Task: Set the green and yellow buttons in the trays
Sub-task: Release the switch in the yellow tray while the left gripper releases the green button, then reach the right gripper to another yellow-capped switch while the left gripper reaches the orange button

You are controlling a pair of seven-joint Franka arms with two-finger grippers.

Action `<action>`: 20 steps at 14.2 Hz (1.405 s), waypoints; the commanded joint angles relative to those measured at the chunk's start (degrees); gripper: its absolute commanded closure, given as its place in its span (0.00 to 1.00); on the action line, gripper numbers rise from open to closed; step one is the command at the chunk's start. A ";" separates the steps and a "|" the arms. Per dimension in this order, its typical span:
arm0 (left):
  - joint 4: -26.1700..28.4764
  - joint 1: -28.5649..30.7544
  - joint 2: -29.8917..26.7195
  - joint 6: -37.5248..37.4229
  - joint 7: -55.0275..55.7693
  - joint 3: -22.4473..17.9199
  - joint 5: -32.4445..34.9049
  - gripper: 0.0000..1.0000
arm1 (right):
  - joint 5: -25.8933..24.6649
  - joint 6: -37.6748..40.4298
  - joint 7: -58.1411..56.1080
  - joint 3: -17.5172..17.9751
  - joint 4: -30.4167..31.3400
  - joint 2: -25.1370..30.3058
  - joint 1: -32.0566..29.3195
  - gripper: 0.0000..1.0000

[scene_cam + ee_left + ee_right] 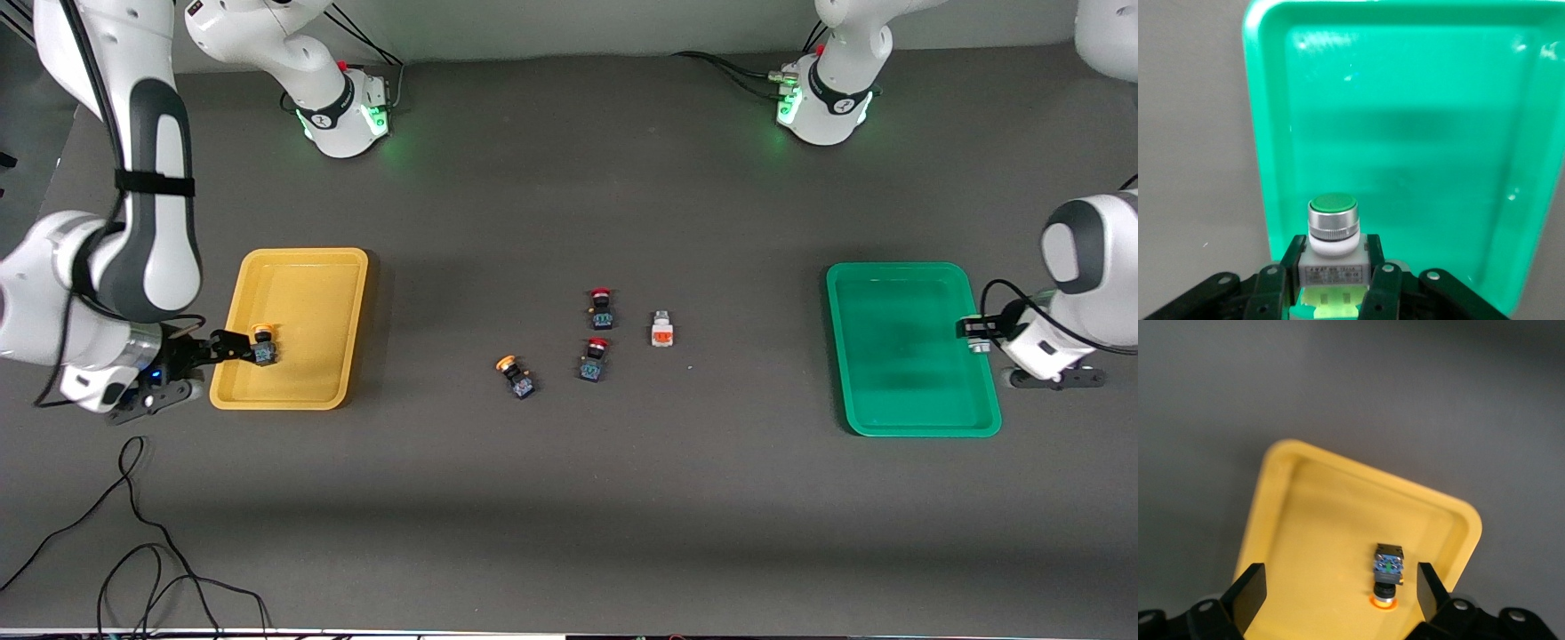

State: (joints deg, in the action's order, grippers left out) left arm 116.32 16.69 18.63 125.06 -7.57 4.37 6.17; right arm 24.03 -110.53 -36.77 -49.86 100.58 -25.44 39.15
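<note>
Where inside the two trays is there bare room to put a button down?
The green plastic tray is bare all over; the left claw holds a green-capped white button over its edge. The yellow plastic tray is bare except by the open right claw, where a yellow-capped black button lies.

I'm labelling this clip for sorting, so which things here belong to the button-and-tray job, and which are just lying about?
Part of the job:
- yellow tray, holding a yellow-capped button between the right pincer's open fingers
- green tray
- green-capped button, held by the left pincer over that tray's edge
- second yellow-capped button, mid-table
- white button with orange face

Lying about:
- two red-capped buttons
- loose black cable
</note>
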 commanded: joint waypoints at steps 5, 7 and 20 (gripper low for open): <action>12.70 4.05 2.63 21.81 -2.98 0.72 0.69 1.00 | -0.75 3.48 10.49 5.45 -14.77 -6.53 7.52 0.00; 12.61 4.23 3.34 22.07 -3.06 0.72 0.69 0.72 | -0.74 3.21 15.74 11.77 -19.61 -10.49 7.52 0.00; -4.93 2.38 -10.02 -14.16 -5.53 5.81 -4.74 0.00 | -1.27 -20.07 37.29 25.69 -22.02 -26.50 11.82 0.00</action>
State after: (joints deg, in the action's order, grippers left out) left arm 117.06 19.67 10.93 120.52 -13.09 8.55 3.99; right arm 23.56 -126.85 -2.39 -23.78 76.45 -50.47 49.00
